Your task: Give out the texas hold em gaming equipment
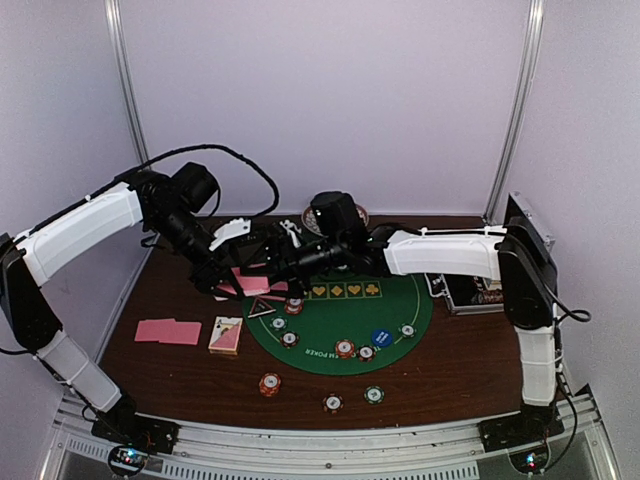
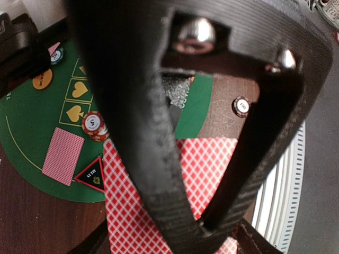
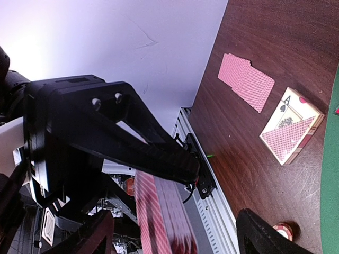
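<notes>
A dark wood bench [image 1: 450, 360] stands between pale lilac walls, with a round green mat [image 1: 405, 300] at its middle. The left hand [image 1: 228, 282] is clenched on a pink-backed deck [image 2: 143, 211] over the mat's left rim. The right hand [image 3: 180, 235] seems released, its fingers wide either side of the deck. Two loose cards [image 1: 168, 331] and a card box [image 1: 226, 335], contents unseen, lie toward the left edge. Chips [image 1: 345, 348] dot the mat.

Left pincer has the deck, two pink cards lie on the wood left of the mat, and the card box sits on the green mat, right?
No. The card box sits on the wooden table beside the green mat, not on it; the top external view shows this. The rest stands: the left pincer grips the deck, and the two pink cards lie left of the mat.
</notes>
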`<state>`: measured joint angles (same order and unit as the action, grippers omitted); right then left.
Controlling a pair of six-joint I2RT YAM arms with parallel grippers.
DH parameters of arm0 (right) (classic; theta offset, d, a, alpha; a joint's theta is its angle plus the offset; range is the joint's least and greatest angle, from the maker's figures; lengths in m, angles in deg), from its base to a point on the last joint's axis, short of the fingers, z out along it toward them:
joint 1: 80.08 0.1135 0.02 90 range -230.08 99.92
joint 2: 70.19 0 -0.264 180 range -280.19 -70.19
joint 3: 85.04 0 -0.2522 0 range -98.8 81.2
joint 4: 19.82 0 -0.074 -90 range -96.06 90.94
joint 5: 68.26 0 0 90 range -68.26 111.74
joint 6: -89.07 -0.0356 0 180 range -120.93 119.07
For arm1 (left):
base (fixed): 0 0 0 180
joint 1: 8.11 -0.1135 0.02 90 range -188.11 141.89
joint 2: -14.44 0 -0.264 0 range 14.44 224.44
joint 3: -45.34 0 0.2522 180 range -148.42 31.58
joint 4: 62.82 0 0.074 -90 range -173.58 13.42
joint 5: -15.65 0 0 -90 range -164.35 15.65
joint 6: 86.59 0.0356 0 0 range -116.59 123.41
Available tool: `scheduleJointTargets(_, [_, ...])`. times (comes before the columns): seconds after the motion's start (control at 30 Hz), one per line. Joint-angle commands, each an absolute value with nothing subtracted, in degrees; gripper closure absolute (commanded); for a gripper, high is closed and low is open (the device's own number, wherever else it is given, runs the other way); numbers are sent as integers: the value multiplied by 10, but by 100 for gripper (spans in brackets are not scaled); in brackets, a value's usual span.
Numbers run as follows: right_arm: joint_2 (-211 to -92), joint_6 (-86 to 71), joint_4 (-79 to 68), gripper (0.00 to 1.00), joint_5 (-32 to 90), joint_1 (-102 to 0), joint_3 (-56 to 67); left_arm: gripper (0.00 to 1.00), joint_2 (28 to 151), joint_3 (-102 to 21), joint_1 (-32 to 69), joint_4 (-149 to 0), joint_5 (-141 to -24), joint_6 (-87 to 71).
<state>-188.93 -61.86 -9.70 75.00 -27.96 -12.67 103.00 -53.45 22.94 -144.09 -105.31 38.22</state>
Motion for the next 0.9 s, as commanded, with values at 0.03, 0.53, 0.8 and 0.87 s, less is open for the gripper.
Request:
scheduleJointTargets(0.03, [-1916, -626, -88, 18, 775, -274, -163, 100, 1032, -556, 226, -1428, -1075, 379])
scheduleJointTargets(0.53, [-1898, -630, -81, 34, 777, -297, -113, 100, 1028, -556, 226, -1428, -1074, 380])
scheduleJointTargets(0.8, [-1867, -625, -75, 45, 782, -300, -93, 100, 1027, -552, 226, -1428, -1073, 380])
scheduleJointTargets(0.87, [-1860, -625, -73, 47, 783, -301, -94, 100, 1026, -551, 226, -1428, -1073, 380])
